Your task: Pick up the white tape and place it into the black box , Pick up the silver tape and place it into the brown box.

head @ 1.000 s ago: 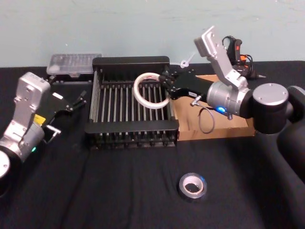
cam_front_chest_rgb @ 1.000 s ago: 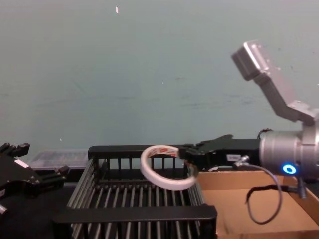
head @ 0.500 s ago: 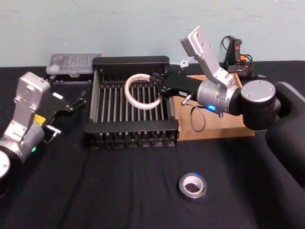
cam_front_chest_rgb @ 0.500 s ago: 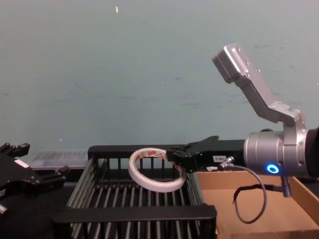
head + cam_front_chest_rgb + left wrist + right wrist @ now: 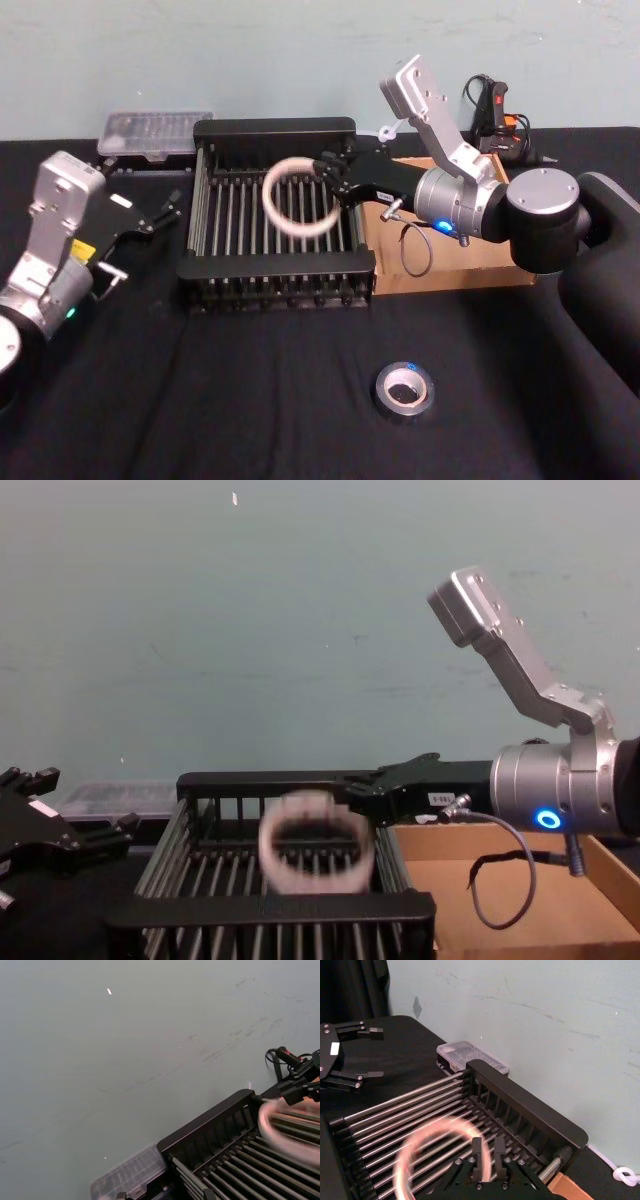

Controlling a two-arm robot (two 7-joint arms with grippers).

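1. Two tape rolls: white tape [image 5: 299,196], thin ring, blurred, loose over black box [image 5: 275,283], slatted plastic.
2. Silver tape [image 5: 404,389], thick, near, on black cloth.
3. One brown box [image 5: 450,274], cardboard.
4. Right gripper [image 5: 326,176] fingers apart; left gripper [image 5: 170,207] spread, parked left.

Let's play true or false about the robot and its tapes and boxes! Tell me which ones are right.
1. The white tape is over the black box. True.
2. The silver tape is inside the brown box. False: it lies on the black table in front of the boxes.
3. The right end effector reaches over the black box. True.
4. The left end effector is holding the silver tape. False: it sits empty and open at the left of the black box.
5. The brown box stands to the left of the black box. False: it stands to its right.
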